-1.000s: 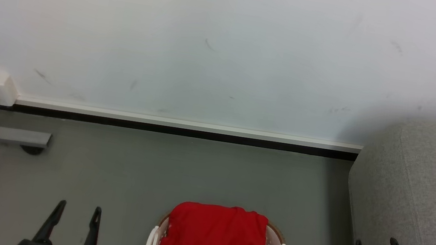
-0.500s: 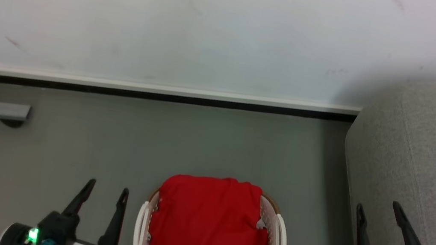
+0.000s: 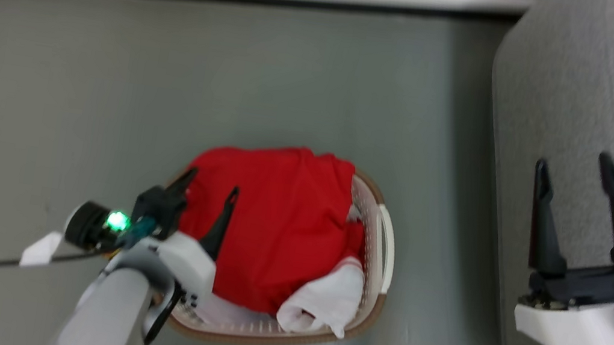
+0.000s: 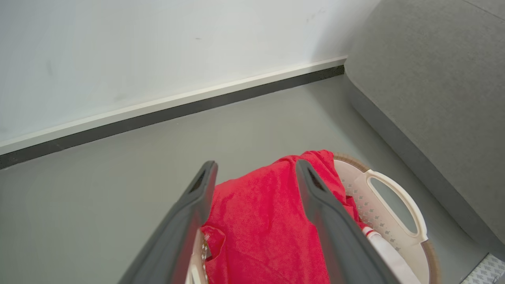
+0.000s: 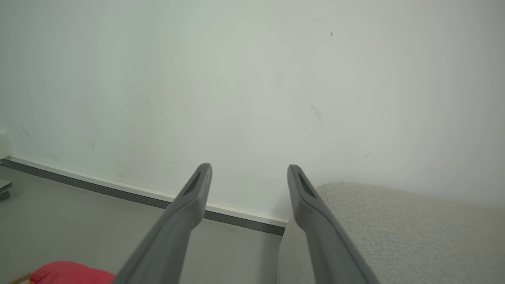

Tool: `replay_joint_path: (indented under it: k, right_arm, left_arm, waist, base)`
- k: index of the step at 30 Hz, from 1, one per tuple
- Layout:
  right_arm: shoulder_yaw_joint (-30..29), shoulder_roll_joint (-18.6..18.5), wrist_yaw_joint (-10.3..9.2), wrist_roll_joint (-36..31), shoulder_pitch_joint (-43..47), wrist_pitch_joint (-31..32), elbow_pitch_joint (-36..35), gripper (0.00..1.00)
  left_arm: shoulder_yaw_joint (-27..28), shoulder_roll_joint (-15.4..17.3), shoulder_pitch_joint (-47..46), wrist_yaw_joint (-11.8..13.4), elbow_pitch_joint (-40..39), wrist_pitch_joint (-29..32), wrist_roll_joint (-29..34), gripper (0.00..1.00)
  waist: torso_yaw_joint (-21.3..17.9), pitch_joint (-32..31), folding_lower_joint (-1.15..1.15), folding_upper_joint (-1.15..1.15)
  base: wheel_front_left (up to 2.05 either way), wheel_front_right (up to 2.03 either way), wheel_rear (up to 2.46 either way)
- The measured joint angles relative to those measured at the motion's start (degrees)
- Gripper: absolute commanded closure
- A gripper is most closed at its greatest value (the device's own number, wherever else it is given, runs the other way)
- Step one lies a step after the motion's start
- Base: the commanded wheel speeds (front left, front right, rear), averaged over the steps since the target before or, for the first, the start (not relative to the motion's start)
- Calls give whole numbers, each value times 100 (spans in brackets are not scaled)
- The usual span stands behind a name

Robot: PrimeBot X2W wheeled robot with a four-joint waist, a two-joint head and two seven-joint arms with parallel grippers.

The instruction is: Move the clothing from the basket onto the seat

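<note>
Currently | step: reaching for the first garment | left end effector: spread wide, empty, above the clothing heaped in the basket | right end effector: spread wide, empty, at the seat edge | next: lower, pinch a red fold, lift clear of the rim.

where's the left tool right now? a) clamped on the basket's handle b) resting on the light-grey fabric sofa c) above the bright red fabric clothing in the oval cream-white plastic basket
C: the open left tool hangs over the bright red fabric clothing piled in the oval cream-white plastic basket, gripping nothing.
</note>
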Motion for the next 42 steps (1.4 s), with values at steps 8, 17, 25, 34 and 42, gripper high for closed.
replay_joint_path:
  k: [8, 17, 25, 34, 42]
  right_arm:
    - [-70, 0, 1, 115, -540, 1, -290, 0]
    - [8, 1, 0, 193, -864, 1, -587, 0]
    - [41, 1, 0, 234, -947, 1, -742, 0]
    - [143, 1, 1, 355, -1012, 1, -761, 0]
    - [164, 1, 0, 435, -1015, 1, -756, 0]
  left_arm:
    - [-390, -130, -1172, -43, 1132, 494, 64, 0]
    - [-472, -187, -2015, 293, 1996, 703, 5, 0]
    - [-477, -190, -2627, 415, 2442, 694, -233, 0]
    - [-534, -189, -3007, 549, 2870, 703, -318, 0]
    - [-688, -66, -3165, 566, 3167, 633, -298, 93]
  waist:
    - [-257, 1116, 1, 0]
    - [-489, 1985, 0, 0]
    - [-606, 2474, 0, 0]
    - [-761, 2681, -1, 0]
    - [-897, 2798, -1, 0]
  base:
    - [0, 0, 0]
    - [0, 0, 0]
    - [0, 0, 0]
    - [0, 0, 0]
    - [0, 0, 0]
